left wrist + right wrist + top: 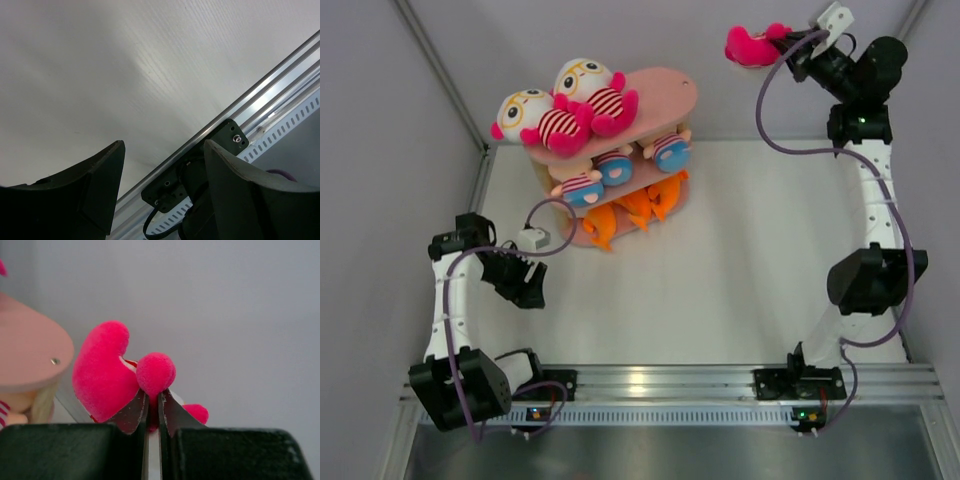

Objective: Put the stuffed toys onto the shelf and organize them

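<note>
The pink shelf (665, 95) stands at the back left of the table. Two white-headed dolls with glasses (525, 115) (585, 80) lie on its top board. Peach-headed dolls with blue bottoms (582, 188) (670, 150) fill the middle tier, and orange sharks (600, 225) the bottom one. High at the back right, my right gripper (788, 38) (154, 395) is shut on a magenta limb of another stuffed toy (752, 46) (102, 372); its head is hidden. The shelf's top board (30, 355) shows at the left of the right wrist view. My left gripper (525, 290) (164, 145) hangs open and empty left of the shelf.
White walls close in the table on the left, back and right. A metal rail (670, 380) (280, 85) with the arm bases runs along the near edge. The left wrist view shows bare white tabletop (125, 75) and a black base bracket (200, 165).
</note>
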`<move>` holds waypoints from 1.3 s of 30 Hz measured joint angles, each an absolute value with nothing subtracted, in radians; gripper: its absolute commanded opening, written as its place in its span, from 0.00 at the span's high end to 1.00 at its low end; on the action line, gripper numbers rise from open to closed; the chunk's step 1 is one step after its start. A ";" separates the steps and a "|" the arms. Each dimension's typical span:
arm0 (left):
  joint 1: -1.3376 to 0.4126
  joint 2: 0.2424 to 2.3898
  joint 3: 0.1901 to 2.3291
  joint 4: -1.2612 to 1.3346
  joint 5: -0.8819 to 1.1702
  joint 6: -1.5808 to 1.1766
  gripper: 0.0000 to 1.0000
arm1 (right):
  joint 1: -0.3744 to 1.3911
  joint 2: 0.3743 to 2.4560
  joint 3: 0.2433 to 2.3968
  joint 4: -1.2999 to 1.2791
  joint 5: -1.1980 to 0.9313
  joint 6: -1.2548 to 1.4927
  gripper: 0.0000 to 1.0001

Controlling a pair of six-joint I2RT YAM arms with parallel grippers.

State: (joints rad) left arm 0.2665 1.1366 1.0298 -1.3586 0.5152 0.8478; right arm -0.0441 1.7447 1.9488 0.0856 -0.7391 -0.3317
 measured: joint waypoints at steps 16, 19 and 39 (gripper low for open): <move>0.266 1.156 1.027 -1.354 0.485 0.826 0.29 | 0.210 2.071 2.278 0.643 -1.246 0.039 1.00; 0.266 1.171 1.027 -1.353 0.484 0.813 0.29 | 0.212 2.090 2.245 0.674 -1.289 0.058 1.00; 0.266 1.196 1.068 -1.350 0.472 0.757 0.29 | 0.180 2.233 2.238 0.962 -1.399 0.319 0.60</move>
